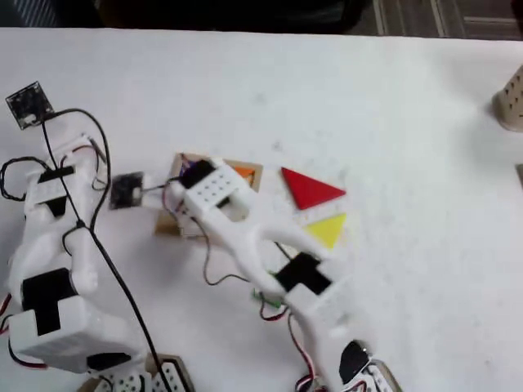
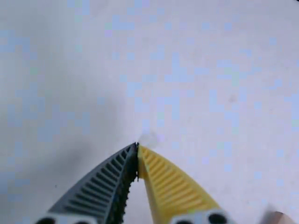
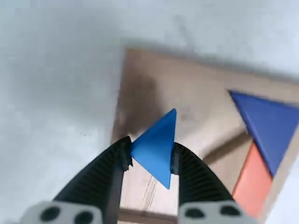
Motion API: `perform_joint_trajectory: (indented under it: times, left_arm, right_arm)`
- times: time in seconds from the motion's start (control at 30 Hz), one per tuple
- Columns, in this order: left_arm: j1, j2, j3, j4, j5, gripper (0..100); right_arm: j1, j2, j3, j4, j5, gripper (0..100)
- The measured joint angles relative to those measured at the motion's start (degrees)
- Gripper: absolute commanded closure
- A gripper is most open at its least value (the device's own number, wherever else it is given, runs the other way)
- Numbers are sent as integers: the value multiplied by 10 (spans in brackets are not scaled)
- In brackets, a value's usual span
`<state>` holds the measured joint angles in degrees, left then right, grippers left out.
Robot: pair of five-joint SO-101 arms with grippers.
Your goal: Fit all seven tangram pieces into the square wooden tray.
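Pinching a flat blue triangle (image 3: 156,150) between ribbed black jaws, the right gripper (image 3: 150,155) hangs seemingly just over the wooden tray (image 3: 145,93); the left gripper (image 2: 137,150) has its ribbed tips pressed together.

No writing, numbers, labels or signs can be read on anything here.

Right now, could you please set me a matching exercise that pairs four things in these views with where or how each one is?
Things:
1. red triangle
2. light blue triangle
3. orange piece
4. left tool

Places or states:
A. lying in the wooden tray
B. shut and empty, by bare table
C. on the table, outside the tray
D. gripped by the right tool

Pairs: 1-C, 2-D, 3-A, 4-B.
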<state>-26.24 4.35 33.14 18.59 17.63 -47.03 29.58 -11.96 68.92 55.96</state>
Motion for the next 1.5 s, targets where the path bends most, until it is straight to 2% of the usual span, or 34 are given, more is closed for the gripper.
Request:
perform_joint_trajectory:
  times: [0.17, 0.37, 0.43, 0.6, 0.7, 0.83, 0.97, 1.1, 1.2, 1.5]
  left_arm:
    - [0, 0, 0, 0, 0, 976]
    - [0, 0, 0, 0, 0, 976]
    - [0, 0, 0, 0, 0, 976]
    - [0, 0, 0, 0, 0, 976]
    - [0, 0, 0, 0, 0, 976]
    - [0, 0, 0, 0, 0, 976]
    - [0, 0, 0, 0, 0, 976]
    - [0, 0, 0, 0, 0, 976]
    - [18, 0, 0, 0, -4, 978]
    - [124, -25, 39, 0, -179, 978]
  right_arm:
    - [-25, 76, -161, 158, 138, 977]
    - [-1, 189, -339, 229, 161, 953]
    - [15, 220, -393, 246, 163, 880]
    - [30, 272, -500, 273, 140, 619]
    - [28, 284, -538, 273, 105, 570]
    - [37, 287, -553, 275, 91, 614]
    - [58, 287, -555, 278, 70, 707]
    - [106, 239, -555, 279, -26, 834]
    - [146, 200, -553, 279, -122, 887]
    - [192, 150, -378, 279, -357, 981]
